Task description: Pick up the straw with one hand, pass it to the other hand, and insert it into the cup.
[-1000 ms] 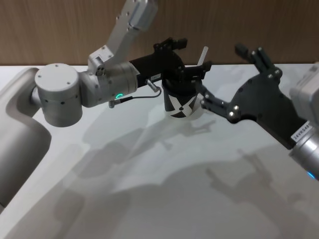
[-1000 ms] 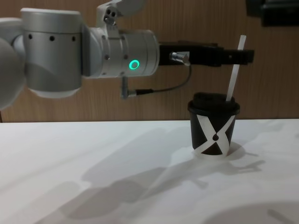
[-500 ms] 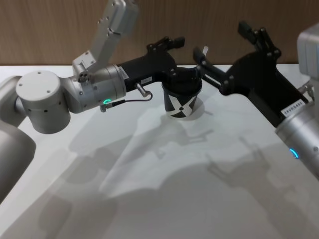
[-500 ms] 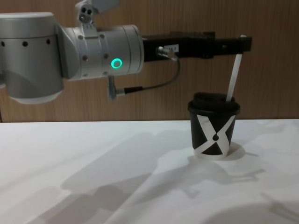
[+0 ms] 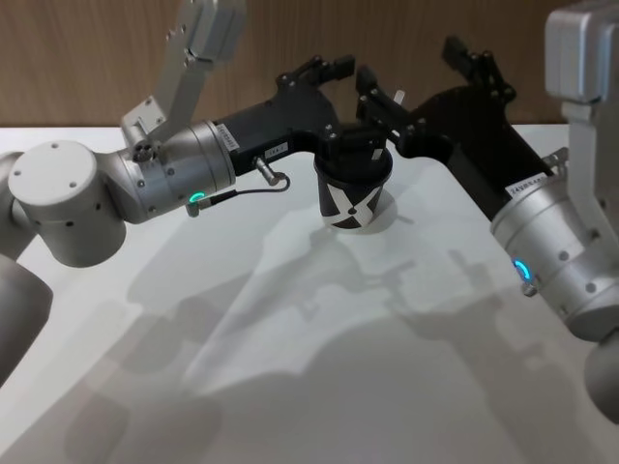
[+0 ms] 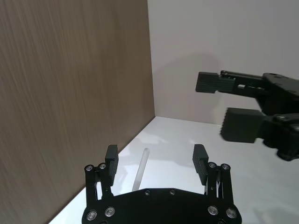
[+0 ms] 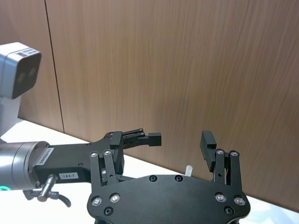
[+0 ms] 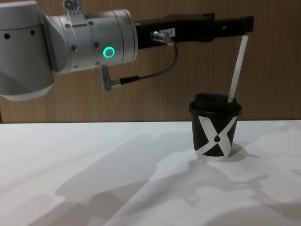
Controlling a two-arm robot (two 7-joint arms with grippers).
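Observation:
The black cup (image 5: 353, 190) with the white X pattern stands upright on the white table (image 5: 319, 348). The white straw (image 8: 237, 69) sticks up through its domed lid, leaning slightly, and nothing holds it. My left gripper (image 5: 324, 72), on the silver wrist with the green ring, hovers open just above and behind the cup, level with the straw's top end (image 8: 242, 24). My right gripper (image 5: 418, 70) reaches in from the right, open, its fingers spread above the straw's tip (image 5: 397, 97) without touching it. The straw (image 6: 140, 170) lies below the open left gripper (image 6: 155, 156).
A brown wood-panel wall (image 5: 87, 58) runs close behind the cup. A thin black cable (image 8: 155, 77) loops under the left wrist. The right gripper (image 7: 164, 142) faces the left arm's black gripper body (image 7: 65, 163) at close range.
My left gripper has risen from mid-straw height to the straw's top and drawn slightly left. My right arm has swung in toward the cup. Cup and straw have not moved.

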